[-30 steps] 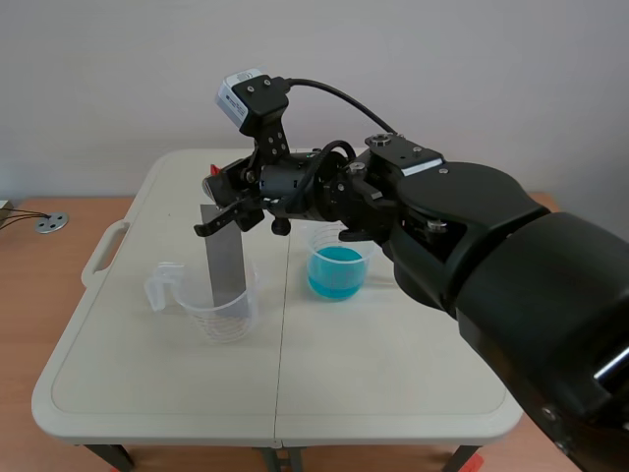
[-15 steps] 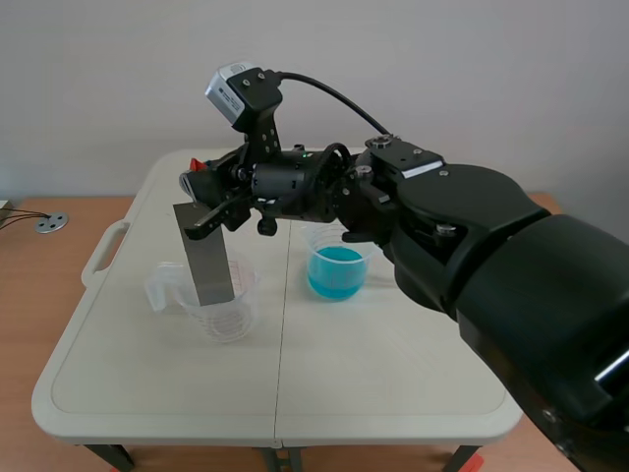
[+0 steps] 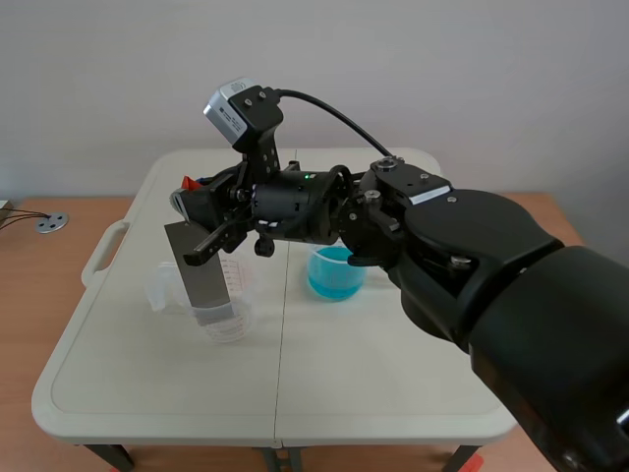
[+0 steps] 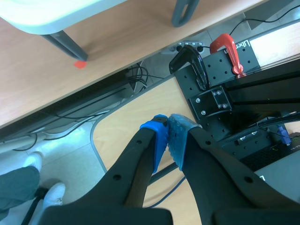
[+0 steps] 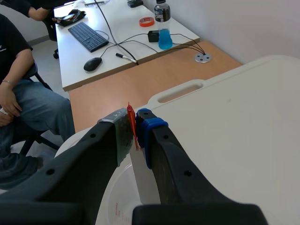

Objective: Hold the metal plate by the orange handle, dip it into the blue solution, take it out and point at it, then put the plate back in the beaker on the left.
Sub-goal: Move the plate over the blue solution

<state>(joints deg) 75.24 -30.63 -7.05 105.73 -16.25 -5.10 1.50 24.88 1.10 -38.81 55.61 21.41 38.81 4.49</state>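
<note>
Metal plate leans with its low end in the left cup. The right claw pinches its orange handle tight. Whether it has met the blue water yet, I cannot tell.

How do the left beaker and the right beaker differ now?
The left beaker holds no visible liquid, with the lower end of the tilted metal plate in it; the right beaker holds blue solution, no plate. The left beaker shows a side handle; the right beaker, partly behind the right arm, shows none. Both are clear and upright.
</note>
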